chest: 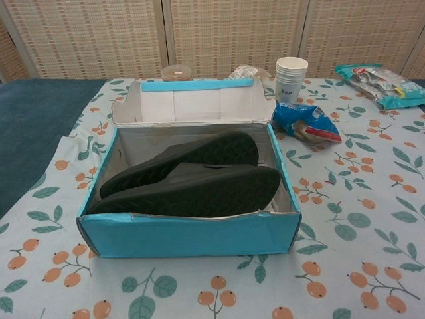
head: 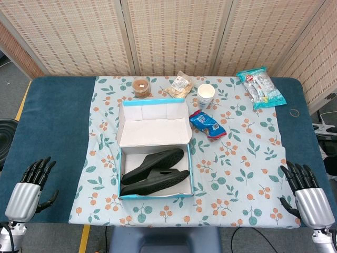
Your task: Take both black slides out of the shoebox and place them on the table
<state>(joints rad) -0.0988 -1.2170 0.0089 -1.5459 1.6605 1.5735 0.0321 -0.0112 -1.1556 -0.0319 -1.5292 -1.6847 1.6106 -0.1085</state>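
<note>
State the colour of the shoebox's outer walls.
Bright turquoise blue; the shoebox shows it best in the chest view.

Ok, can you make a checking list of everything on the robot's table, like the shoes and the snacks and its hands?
Surface: table with a dark blue cover, a leaf-and-berry cloth laid over the middle.
Job's things: open shoebox, lid flap up; both black slides lie inside on their sides, soles showing.
Clutter: paper cup, blue snack bag, clear snack packet, brown lidded tub, teal packet, rubber band.
Hands: left hand and right hand both empty, fingers apart, at the near corners.
Cables: some by the right hand's wrist.
Surroundings: woven folding screens behind.
</note>
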